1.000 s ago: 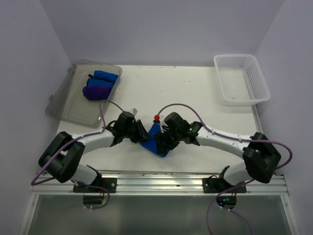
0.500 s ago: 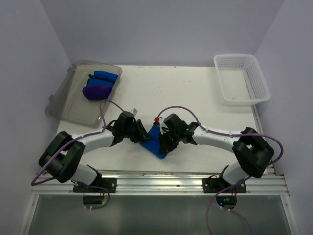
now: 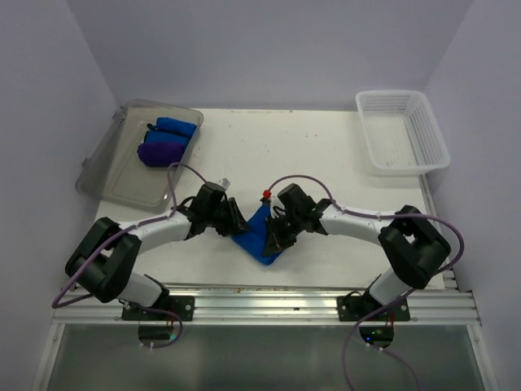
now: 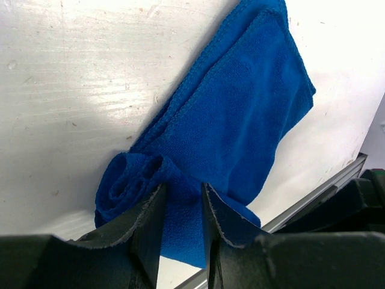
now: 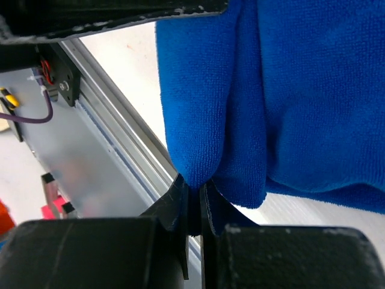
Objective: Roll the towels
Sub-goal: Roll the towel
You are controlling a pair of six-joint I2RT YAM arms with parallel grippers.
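Some rolled towels point(image 3: 163, 142), blue and purple, are sitting in the clear tray point(image 3: 122, 183) at the upper left. One fuzzy blue towel point(image 3: 259, 238) is lying on the counter point(image 3: 326, 155), lower middle, only partly curled. Left jaws are holding its rolled end narrowly; right jaws are pinching a fold tight.

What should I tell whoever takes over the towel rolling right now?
Grip: the left fingers are shut on the rolled end of the blue towel; the right fingers are shut on a fold of the same towel.
Done: a blue roll and a purple roll lie in the tray at the back left.
Left: only one end of this towel is rolled; finish rolling it.
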